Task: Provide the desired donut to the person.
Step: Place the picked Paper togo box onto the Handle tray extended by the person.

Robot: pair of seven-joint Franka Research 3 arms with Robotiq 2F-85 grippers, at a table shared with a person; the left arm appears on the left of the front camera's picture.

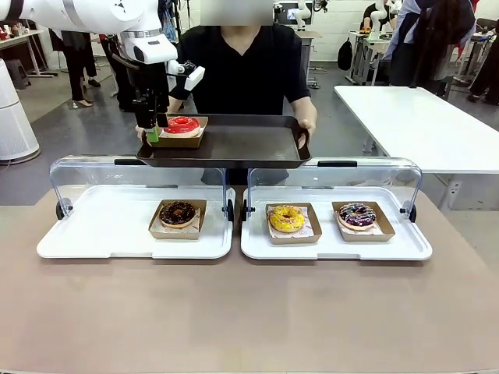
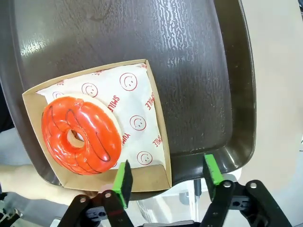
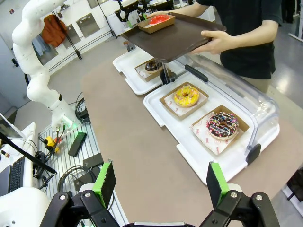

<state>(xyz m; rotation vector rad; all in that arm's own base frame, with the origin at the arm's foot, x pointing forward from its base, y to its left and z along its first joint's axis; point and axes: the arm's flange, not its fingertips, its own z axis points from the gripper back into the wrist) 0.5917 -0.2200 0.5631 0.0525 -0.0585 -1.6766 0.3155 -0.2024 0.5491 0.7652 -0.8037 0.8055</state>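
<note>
The person (image 1: 245,70) stands at the far side and holds a dark tray (image 1: 242,144) with both hands. On the tray's left part sits a red glazed donut (image 1: 182,124) (image 2: 80,135) in a brown cardboard box (image 2: 156,118) lined with printed paper. My left gripper (image 1: 152,132) (image 2: 168,176) hangs at the box's near corner. Its jaws stand apart, with the corner between them but untouched. My right gripper (image 3: 161,184) is open over the near table edge, with nothing between its fingers.
Two white display trays (image 1: 93,234) (image 1: 405,245) with raised clear lids lie on the brown table. The left one holds a chocolate donut (image 1: 178,213). The right one holds a yellow donut (image 1: 287,218) and a dark sprinkled donut (image 1: 357,215). A white table (image 1: 421,117) stands back right.
</note>
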